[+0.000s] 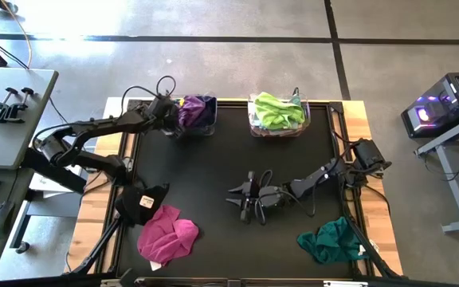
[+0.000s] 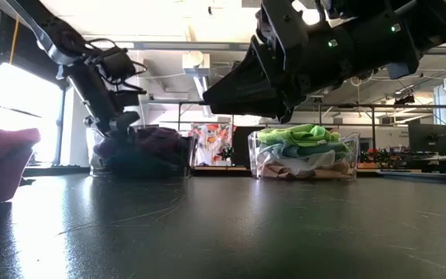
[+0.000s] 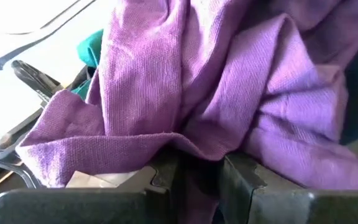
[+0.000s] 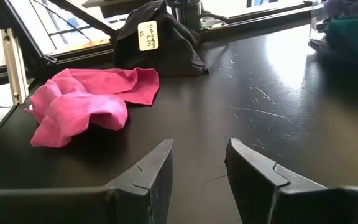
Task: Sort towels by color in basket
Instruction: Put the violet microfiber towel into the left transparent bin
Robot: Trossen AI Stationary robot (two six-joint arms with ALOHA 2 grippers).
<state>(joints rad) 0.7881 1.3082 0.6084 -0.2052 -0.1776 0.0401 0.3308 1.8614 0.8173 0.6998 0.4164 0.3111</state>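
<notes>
A black-topped desk [image 1: 213,183] seen from above, with two dark robot arms reaching over it. The left gripper [image 1: 171,116] is at the far left corner, at the edge of a clear basket [image 1: 211,127] that holds a purple towel [image 1: 195,110]. In the left wrist view this purple towel [image 3: 229,93] fills the picture and its folds lie down between the two dark fingers [image 3: 241,180], so the jaws stand close together with the cloth in them; a bit of teal cloth [image 3: 91,46] shows behind it. A second clear basket [image 1: 255,127] stands to the right along the far edge, with a lime green towel [image 1: 277,110] on top; the low view shows paler towels [image 2: 304,163] stacked under the green one. The right gripper [image 1: 241,195] hangs near the middle of the desk, above the bare surface, pointing toward the left side; its jaws are parted a little way and hold nothing. Loose on the desk lie a magenta towel [image 1: 168,237] near the front left, a black towel [image 1: 144,199] with a pale label just behind it, touching it, and a teal towel [image 1: 333,241] near the front right corner.
</notes>
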